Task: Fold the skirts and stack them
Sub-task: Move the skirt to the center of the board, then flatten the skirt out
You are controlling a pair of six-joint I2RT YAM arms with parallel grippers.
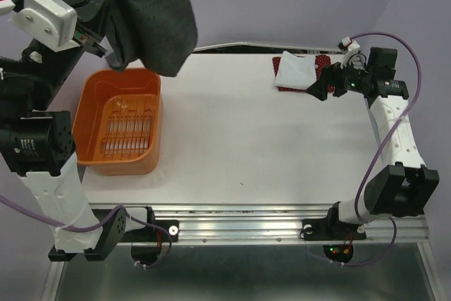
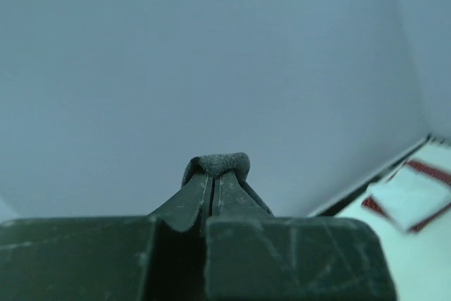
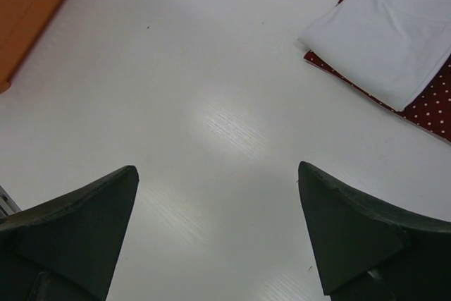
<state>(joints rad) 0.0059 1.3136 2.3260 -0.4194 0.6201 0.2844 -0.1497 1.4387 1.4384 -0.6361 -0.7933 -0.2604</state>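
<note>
My left gripper [image 1: 104, 41] is shut on the dark grey skirt [image 1: 153, 25] and holds it high above the orange basket; the cloth hangs bunched over the table's far left. In the left wrist view a fold of the grey skirt [image 2: 218, 163] wraps over the closed fingertips [image 2: 211, 188]. The white skirt [image 1: 294, 72] lies folded on the folded red dotted skirt [image 1: 323, 61] at the far right; both show in the right wrist view, white skirt [image 3: 391, 29], red skirt [image 3: 433, 107]. My right gripper [image 1: 320, 88] is open and empty, just right of that stack, over bare table [image 3: 218, 174].
The orange plastic basket [image 1: 91, 96] stands at the left, under the hanging skirt; its corner shows in the right wrist view [image 3: 28, 12]. A metal rail [image 1: 239, 227] runs along the near edge. The back wall rises behind the table.
</note>
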